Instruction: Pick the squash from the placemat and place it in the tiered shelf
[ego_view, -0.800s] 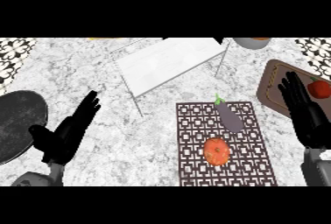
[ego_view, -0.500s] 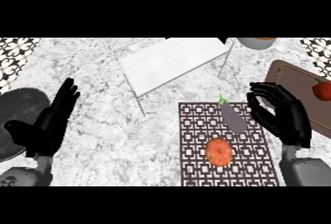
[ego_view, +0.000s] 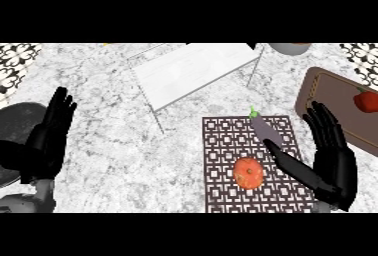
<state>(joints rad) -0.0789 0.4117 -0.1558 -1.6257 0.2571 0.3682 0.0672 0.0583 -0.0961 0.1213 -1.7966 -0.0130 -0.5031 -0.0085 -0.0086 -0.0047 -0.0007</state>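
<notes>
Squash (ego_view: 249, 172) sits on the placemat (ego_view: 221, 145), just left of the thumb of the right hand (ego_view: 336, 165), which is spread wide and holds nothing. An eggplant (ego_view: 264, 130) lies beyond the thumb. The tiered shelf (ego_view: 193, 70) stands farther off on the marble worktop (ego_view: 111, 150). The left hand (ego_view: 44, 145) is likewise spread.

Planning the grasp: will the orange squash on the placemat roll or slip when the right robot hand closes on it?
Likely rolls if nudged: the squash looks round and sits free on the flat placemat. Probably rigid with a smooth skin, so it may slip; the open right robot hand should wrap it.
</notes>
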